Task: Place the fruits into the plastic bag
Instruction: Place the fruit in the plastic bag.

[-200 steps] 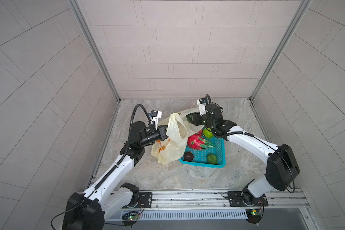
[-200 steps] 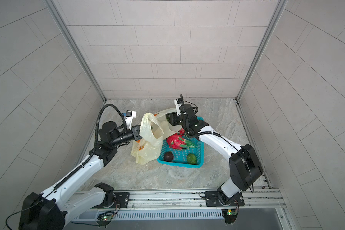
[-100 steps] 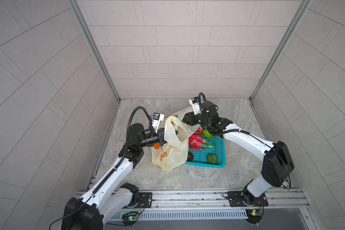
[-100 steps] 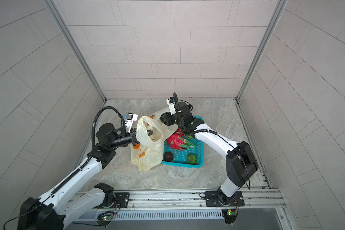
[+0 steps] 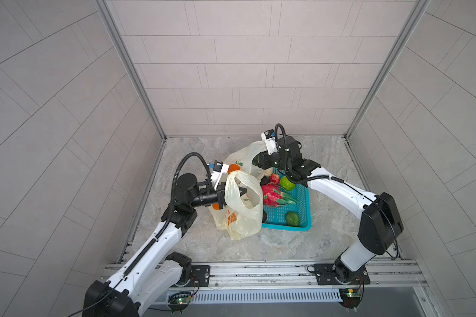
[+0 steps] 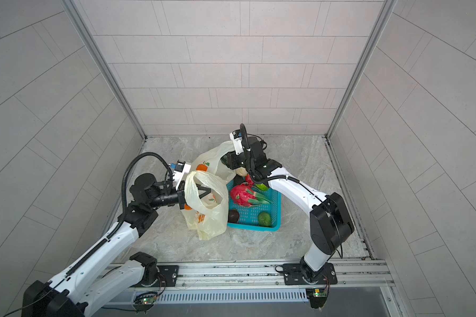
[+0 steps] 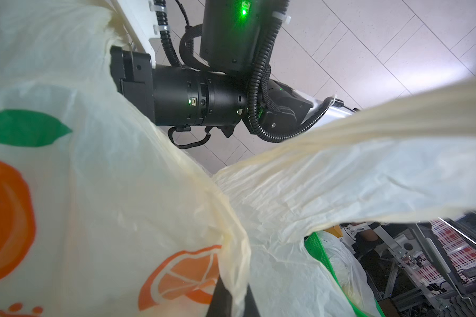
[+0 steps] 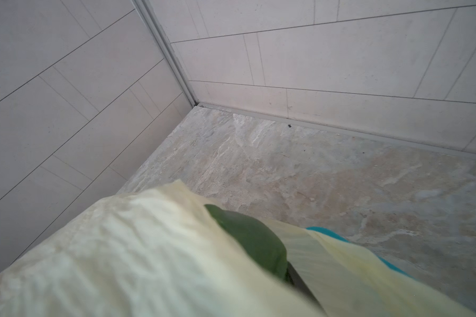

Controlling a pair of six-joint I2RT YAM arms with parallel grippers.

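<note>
Left hand (image 5: 239, 191) pinches one loop handle of the thin plastic bag (image 5: 242, 219), floppy-looking and best held by its handles, slumped on the counter (image 5: 286, 247) against the teal basket (image 5: 286, 226), while right hand (image 5: 258, 163) is closed on a green fruit (image 8: 248, 241) under the far handle

The plastic bag (image 7: 121, 192) fills most of the left wrist view and runs off its edges. Of the left gripper (image 6: 203, 191) I see there only two dark fingers (image 7: 219, 300), one on each side of the pinched film. My right wrist view is blurred. A green shape (image 8: 252, 243) lies against the bag, and I cannot tell whether it is a fruit or whether the right gripper (image 6: 226, 162) holds it. In both top views that gripper's tips sit behind the bag. The dark brown fruit (image 6: 233, 215) and the near corner of the teal basket (image 6: 275, 208) are partly covered by the bag. A dark thing (image 5: 264, 181) beside the small red fruit (image 5: 274, 178) is too shadowed to name.
</note>
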